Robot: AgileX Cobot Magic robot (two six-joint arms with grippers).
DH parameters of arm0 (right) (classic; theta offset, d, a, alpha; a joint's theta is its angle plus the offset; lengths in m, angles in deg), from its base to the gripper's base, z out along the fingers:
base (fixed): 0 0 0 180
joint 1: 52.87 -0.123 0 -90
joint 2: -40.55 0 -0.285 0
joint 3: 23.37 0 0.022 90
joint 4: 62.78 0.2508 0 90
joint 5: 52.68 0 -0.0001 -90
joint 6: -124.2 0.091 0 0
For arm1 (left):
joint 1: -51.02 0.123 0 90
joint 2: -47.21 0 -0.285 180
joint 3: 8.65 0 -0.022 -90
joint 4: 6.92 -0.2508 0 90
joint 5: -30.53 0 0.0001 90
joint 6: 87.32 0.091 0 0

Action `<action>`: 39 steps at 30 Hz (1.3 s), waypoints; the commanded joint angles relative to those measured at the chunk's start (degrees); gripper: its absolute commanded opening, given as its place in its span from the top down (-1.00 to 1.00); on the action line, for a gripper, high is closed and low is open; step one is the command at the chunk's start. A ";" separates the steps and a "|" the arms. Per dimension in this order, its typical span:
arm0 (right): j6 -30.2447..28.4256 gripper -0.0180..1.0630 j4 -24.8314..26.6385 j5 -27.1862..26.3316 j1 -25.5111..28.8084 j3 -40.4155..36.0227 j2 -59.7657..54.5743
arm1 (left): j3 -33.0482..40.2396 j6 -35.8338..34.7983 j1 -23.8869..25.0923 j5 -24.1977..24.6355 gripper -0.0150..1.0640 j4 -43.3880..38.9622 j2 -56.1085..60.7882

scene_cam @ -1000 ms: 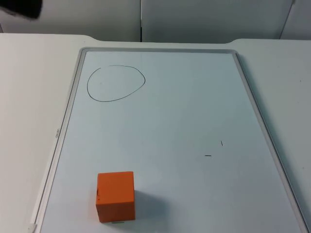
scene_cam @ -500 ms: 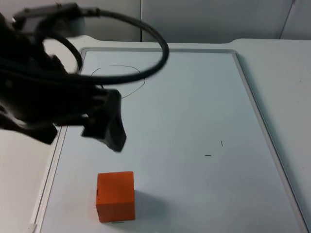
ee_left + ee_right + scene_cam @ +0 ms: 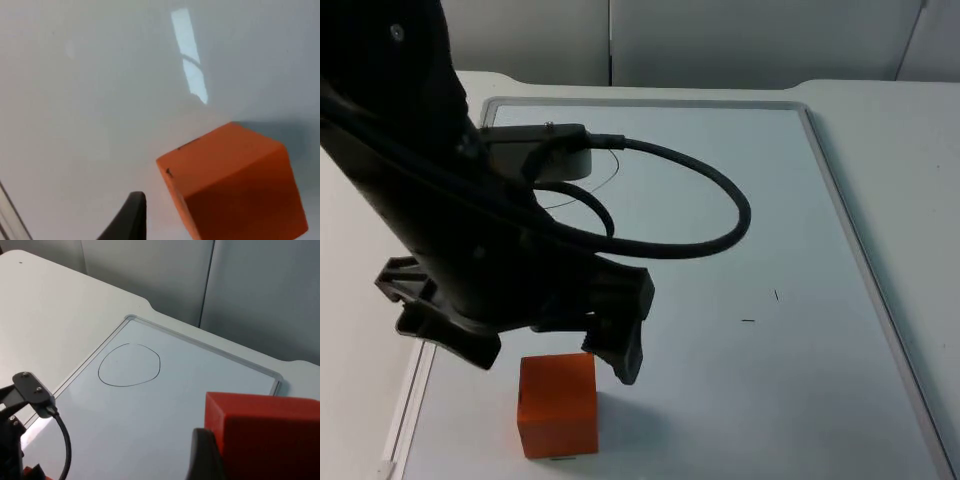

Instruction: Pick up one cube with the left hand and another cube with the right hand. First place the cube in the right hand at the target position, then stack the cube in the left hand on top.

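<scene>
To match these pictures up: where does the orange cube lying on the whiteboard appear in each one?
Top view: orange cube at the whiteboard's near edge, just before the left pincer.
Left wrist view: beside the black fingertip.
Right wrist view: probably the orange sliver by the left arm.
Shared landmark: the whiteboard.

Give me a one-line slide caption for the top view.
Left gripper poised just above an orange cube on the whiteboard, with the drawn target circle farther back.

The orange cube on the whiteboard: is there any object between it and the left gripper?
Nothing visible does. The left gripper hovers just above the orange cube, and the left wrist view shows bare whiteboard around the cube.
</scene>
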 commanded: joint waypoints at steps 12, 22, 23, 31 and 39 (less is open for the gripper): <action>-0.40 0.97 0.24 -0.82 -0.13 0.18 0.37 | -0.28 -2.15 -0.45 -3.81 -0.97 -0.67 -5.66; -0.51 0.97 0.24 -0.70 -0.13 0.18 0.37 | -0.28 -2.28 -0.45 -5.50 -0.97 -0.94 -7.13; -0.51 0.97 0.24 -0.70 -0.13 0.18 0.37 | -0.28 -2.28 -0.45 -5.50 -0.97 -0.82 -7.62; -0.51 0.97 0.14 -0.70 -0.13 0.18 0.37 | -0.28 -2.28 -0.45 -5.19 -0.89 -0.58 -8.55; -0.51 0.97 0.14 -0.70 -0.13 0.18 0.37 | -0.28 -2.67 -0.45 -5.43 -0.08 -0.46 -8.55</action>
